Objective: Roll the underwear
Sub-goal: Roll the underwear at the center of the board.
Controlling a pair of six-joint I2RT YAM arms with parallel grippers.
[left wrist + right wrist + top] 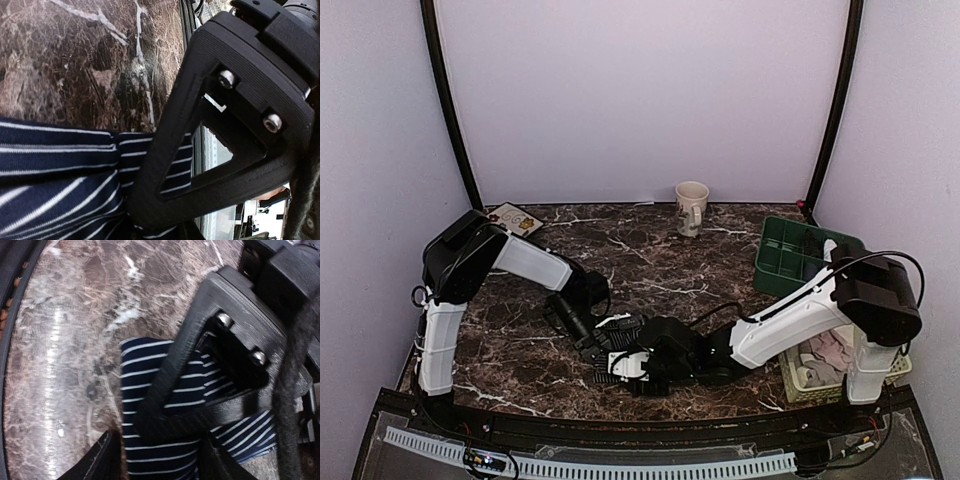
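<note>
The dark navy underwear (150, 370) with thin white stripes lies on the marble table near its front edge. My two grippers meet over it and hide it in the top view. My left gripper (592, 350) is shut on one end of the striped underwear (55, 165), with a black finger (165, 165) pressed across the fabric. My right gripper (125, 445) has come in from the right (625, 365) and is closing on the cloth. One of its fingers (170, 385) lies across the stripes. A pinkish garment (828, 350) sits in a basket at the right.
A beige mug (691, 207) stands at the back centre. A green compartment tray (790, 255) is at the right, with a cream basket (800, 382) in front of it. A small printed card (515, 218) lies at the back left. The table's front rail (620, 462) is close.
</note>
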